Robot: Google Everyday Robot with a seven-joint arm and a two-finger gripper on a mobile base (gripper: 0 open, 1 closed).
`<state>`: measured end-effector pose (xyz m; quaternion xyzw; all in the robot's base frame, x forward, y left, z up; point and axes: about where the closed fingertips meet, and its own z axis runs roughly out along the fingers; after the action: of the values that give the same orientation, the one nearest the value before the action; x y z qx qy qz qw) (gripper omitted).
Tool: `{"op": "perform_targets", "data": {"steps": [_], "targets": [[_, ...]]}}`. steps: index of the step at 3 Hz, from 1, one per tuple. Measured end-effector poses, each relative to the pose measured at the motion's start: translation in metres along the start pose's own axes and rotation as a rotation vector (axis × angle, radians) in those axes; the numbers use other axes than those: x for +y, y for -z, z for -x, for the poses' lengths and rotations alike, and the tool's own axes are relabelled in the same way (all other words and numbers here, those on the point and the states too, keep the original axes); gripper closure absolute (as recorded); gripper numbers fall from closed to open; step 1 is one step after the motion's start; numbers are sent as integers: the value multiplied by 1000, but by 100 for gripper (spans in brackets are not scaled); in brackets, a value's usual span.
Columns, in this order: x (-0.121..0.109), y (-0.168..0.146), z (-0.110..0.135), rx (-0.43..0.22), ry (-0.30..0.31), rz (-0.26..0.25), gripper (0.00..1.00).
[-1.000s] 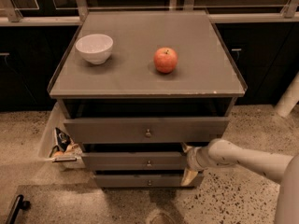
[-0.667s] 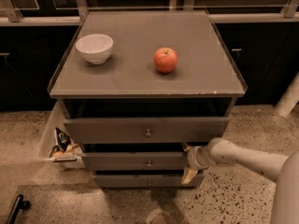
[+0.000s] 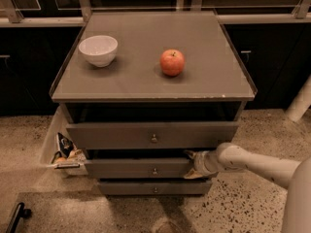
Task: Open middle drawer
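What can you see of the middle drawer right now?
The middle drawer shows a wide, low, flat grey-brown front that looks like painted wood, with a small round metal knob at its centre. It sits level between the taller top drawer front and the slim lowest drawer front. It looks pulled out a little, with a dark gap above it; its inside is hidden. The robot's pale end effector is at its right end and appears to touch the front there.

Middle drawer (image 3: 126,169) ajar; end effector (image 3: 190,165) beside
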<state>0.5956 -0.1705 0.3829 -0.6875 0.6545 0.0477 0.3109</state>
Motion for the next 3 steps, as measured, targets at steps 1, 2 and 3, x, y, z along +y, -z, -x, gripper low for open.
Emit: {"op": "perform_targets", "data": {"steps": [1,2,3], "targets": [[-1,1,1,0,0,0,65],[-5,5,3,0,0,0,88],[-6,7,4,0,0,0,86]]}}
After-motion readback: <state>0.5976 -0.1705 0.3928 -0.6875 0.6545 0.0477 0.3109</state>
